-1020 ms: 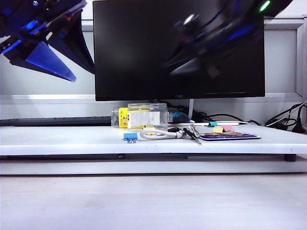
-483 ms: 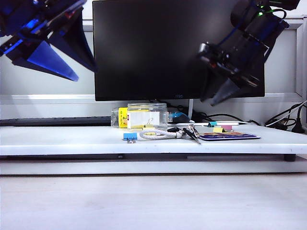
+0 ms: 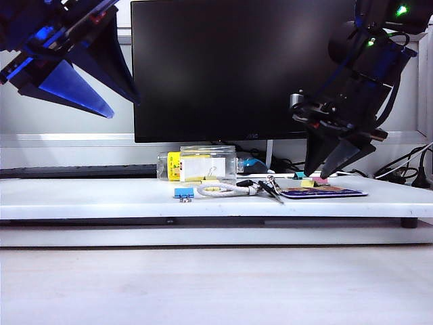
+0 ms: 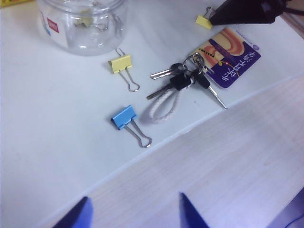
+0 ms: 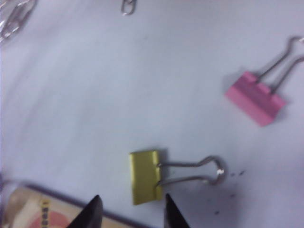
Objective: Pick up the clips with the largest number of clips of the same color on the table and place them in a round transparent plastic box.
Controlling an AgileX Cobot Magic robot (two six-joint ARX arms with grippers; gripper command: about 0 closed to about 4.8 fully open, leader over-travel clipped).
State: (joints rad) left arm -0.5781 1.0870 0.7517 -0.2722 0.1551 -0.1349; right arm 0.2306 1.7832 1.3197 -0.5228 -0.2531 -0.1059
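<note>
Right wrist view: yellow clip [image 5: 146, 176] flat on white table [image 5: 95, 95], just ahead of right gripper [image 5: 129, 213] fingertips, jaws apart, untouched. Pink clip [image 5: 255, 98] well beyond. Left gripper [image 4: 134, 213] spread wide, high above; 1 yellow clip [image 4: 120, 63] beside round transparent plastic box [image 4: 83, 23].

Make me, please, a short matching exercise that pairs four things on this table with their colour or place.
Things:
1. right pincer
2. left pincer
3. blue clip
4. round transparent plastic box

Descriptions:
A. lies beside the white rope loop of the keys
B. open, low over a yellow clip near the pink clip
C. holds a yellow clip inside
D. open, high above the table's front edge

Pairs: 1-B, 2-D, 3-A, 4-C
</note>
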